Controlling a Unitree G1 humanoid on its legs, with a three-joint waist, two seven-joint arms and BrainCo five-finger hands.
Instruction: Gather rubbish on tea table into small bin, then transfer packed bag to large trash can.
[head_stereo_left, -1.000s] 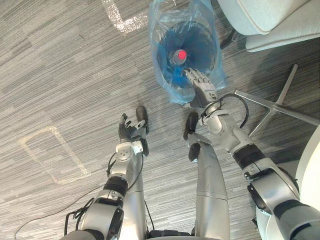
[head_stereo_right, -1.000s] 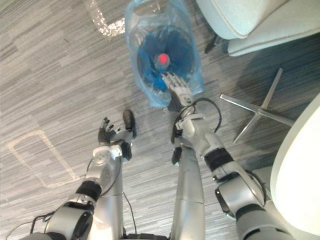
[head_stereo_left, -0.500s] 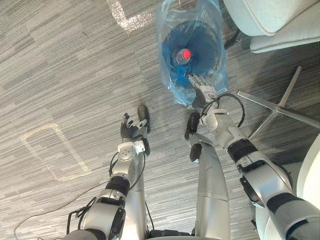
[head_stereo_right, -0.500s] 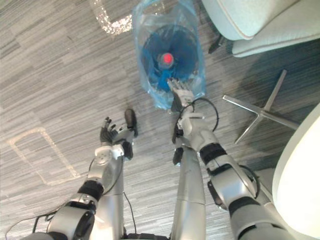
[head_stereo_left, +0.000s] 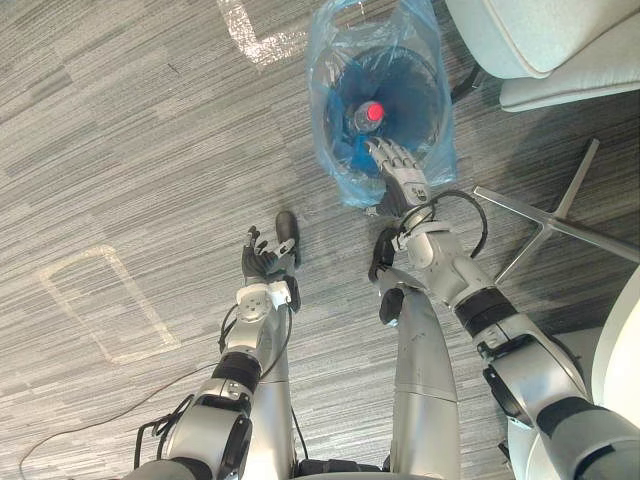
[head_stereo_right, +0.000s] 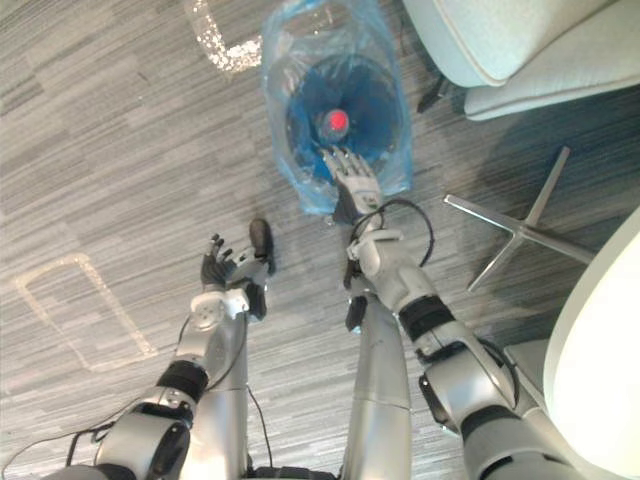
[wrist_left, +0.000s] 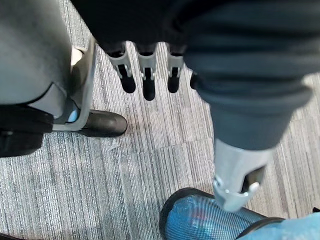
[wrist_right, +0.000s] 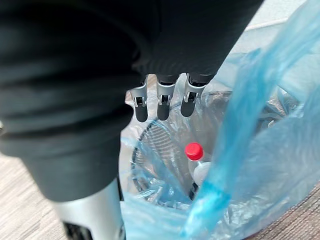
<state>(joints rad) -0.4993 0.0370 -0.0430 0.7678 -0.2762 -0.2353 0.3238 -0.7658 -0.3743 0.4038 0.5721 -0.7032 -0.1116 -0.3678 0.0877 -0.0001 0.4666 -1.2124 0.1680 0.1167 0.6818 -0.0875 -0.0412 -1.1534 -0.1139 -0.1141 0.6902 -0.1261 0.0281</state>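
A small black mesh bin lined with a blue plastic bag (head_stereo_left: 345, 175) stands on the floor ahead of me. Inside it lies a clear bottle with a red cap (head_stereo_left: 372, 112). My right hand (head_stereo_left: 398, 165) reaches over the bag's near rim, fingers straight and holding nothing. Its wrist view looks past those fingers (wrist_right: 162, 102) at the red cap (wrist_right: 194, 151) and the loose blue bag (wrist_right: 250, 165). My left hand (head_stereo_left: 262, 262) hangs lower, left of the bin, open and empty; its wrist view catches the bin's rim (wrist_left: 210, 222).
A light grey armchair (head_stereo_left: 540, 40) stands to the right of the bin. A metal star-shaped chair base (head_stereo_left: 560, 215) lies on the grey floor at the right. A white table edge (head_stereo_right: 600, 350) curves along the right side. Pale tape marks (head_stereo_left: 100, 300) show on the floor.
My right hand has edged a little farther over the bag's near rim, toward the bottle. The view has shifted slightly. The left hand has stayed put.
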